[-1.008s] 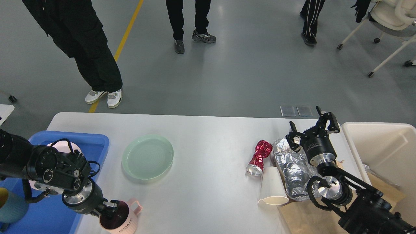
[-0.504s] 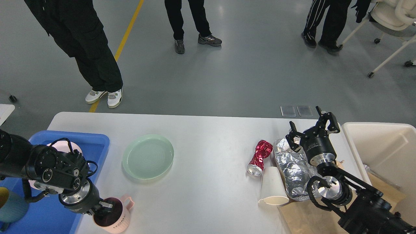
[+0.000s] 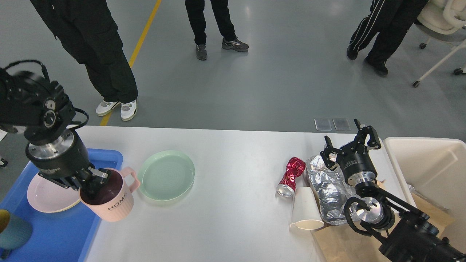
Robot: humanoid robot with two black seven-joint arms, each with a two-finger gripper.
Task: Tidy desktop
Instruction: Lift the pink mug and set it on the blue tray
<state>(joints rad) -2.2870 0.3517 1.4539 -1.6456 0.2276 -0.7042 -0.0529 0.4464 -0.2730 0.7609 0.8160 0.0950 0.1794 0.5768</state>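
The white desktop (image 3: 233,153) fills the lower view. My left gripper (image 3: 93,182) is shut on the rim of a pink mug (image 3: 109,200) marked HOME and holds it lifted over the right edge of the blue tray (image 3: 54,233). My right gripper (image 3: 349,143) is open and empty above a crumpled foil sheet (image 3: 327,185) at the right. A crushed red can (image 3: 290,174) and a tipped white paper cup (image 3: 304,211) lie beside the foil. A pale green plate (image 3: 166,175) sits left of centre.
A pink plate (image 3: 47,193) and a teal cup (image 3: 12,231) sit in the blue tray. A cream bin (image 3: 429,160) stands at the right edge, brown paper (image 3: 338,243) beside it. Three people stand beyond the far edge.
My left arm has lifted the pink mug from the desktop's front edge and carried it up and back, over the tray's edge. The right arm has not moved. People behind shifted.
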